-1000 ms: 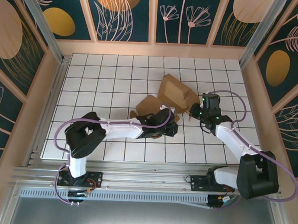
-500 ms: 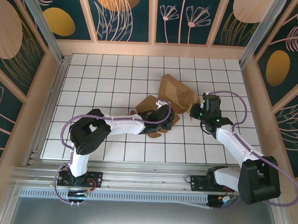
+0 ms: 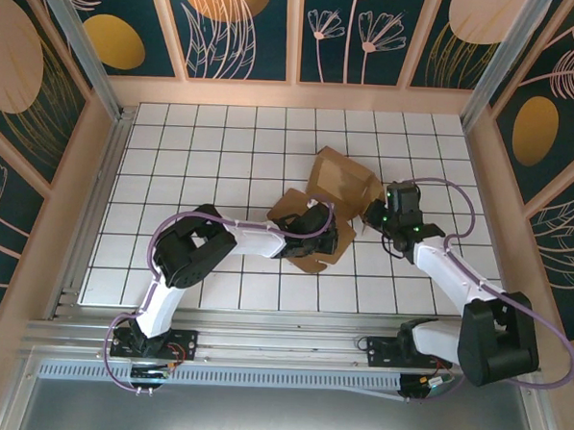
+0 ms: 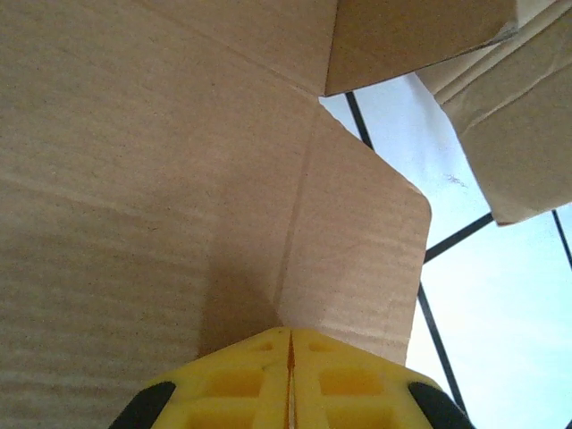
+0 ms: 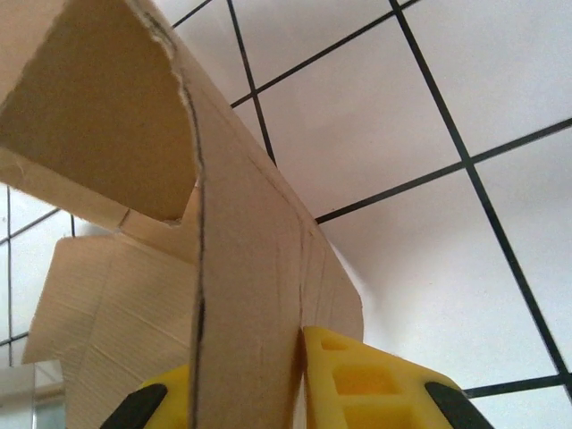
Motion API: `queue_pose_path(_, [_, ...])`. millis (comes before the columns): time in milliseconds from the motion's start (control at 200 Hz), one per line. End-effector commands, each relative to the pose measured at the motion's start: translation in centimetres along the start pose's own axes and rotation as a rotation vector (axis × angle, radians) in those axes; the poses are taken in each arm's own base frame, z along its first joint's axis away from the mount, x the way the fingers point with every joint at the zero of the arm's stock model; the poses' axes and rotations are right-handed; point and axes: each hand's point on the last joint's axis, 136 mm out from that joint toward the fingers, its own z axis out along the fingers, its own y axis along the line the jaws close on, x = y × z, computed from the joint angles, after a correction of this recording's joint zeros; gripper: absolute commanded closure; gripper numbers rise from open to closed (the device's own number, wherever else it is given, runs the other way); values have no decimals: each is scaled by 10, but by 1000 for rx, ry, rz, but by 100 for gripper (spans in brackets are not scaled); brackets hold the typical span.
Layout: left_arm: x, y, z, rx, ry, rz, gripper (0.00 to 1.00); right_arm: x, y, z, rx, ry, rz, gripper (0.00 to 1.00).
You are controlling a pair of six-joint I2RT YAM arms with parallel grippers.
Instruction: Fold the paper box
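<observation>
**Paper box half raised, several folds left to make**

The paper box [image 3: 341, 179] lies on the white gridded table [image 3: 223, 154], a little right of the centre, between the two grippers. It is neither a flat sheet nor a finished box. From above, one large brown panel with a raised rim stands tilted at the far side. Loose flaps spread toward the near side, and one of them lies out on the table under the left arm. In the left wrist view a rounded flap [image 4: 357, 259] joins a wide wall along a crease.

The right gripper [image 3: 373, 218] pinches an upright wall at the right edge of the box; in its wrist view the cardboard passes between the yellow fingers [image 5: 357, 384]. The left gripper [image 3: 332, 239] sits at the near side of the box with its fingers pressed together. I cannot tell if a cardboard edge is caught between them.

In my judgement the task is around the middle. Some walls are raised, but no closed square shape is formed. The loose flaps are to be folded up and tucked in
</observation>
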Motion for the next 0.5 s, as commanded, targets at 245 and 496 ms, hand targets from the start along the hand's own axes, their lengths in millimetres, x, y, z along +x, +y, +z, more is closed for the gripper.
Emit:
queue_pose_path(245, [26, 21, 18, -1, 92, -21, 91, 9, 22, 10, -69, 34, 255, 87])
queue_pose_path(496, [26, 20, 21, 12, 98, -26, 91, 17, 31, 13, -90, 44, 281, 87])
